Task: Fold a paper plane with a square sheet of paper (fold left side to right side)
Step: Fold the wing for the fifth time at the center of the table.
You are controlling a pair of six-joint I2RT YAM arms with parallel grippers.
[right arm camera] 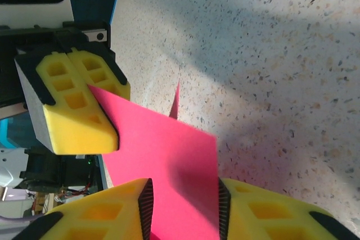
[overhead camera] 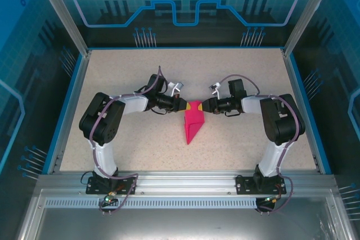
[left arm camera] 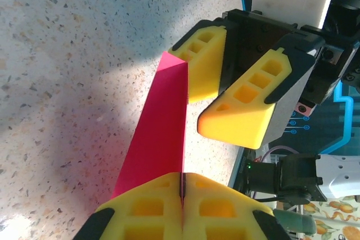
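Near edge: both arm bases are bolted to the rail, left arm and right arm elbowing inward so the hands meet mid-surface.

Paper plane: magenta-pink and folded to a narrow wedge. Its sharp tip points toward the near edge and its wide end faces away, up between the two hands. It sits about centre of the speckled surface. It looks raised at the wide end rather than flat. Can't tell if the tip touches the surface.

Left hand: fingers pressed together, clamped on the left part of the plane's wide end. The left wrist view confirms it. The left hand has no gap between its yellow pads, and the paper plane comes edge-on out of the seam and runs away from the camera.

Right hand: on the opposite side of the wide end, facing the left hand. In its own wrist view the right hand has its fingers apart with the paper plane passing between them, not pinched. Beyond it, the left hand grips the sheet's far corner. From the left wrist, the right hand shows a clear gap between its fingers, the nearer one just beside the paper's far corner.

Far side: bare surface, then the blue enclosure wall.
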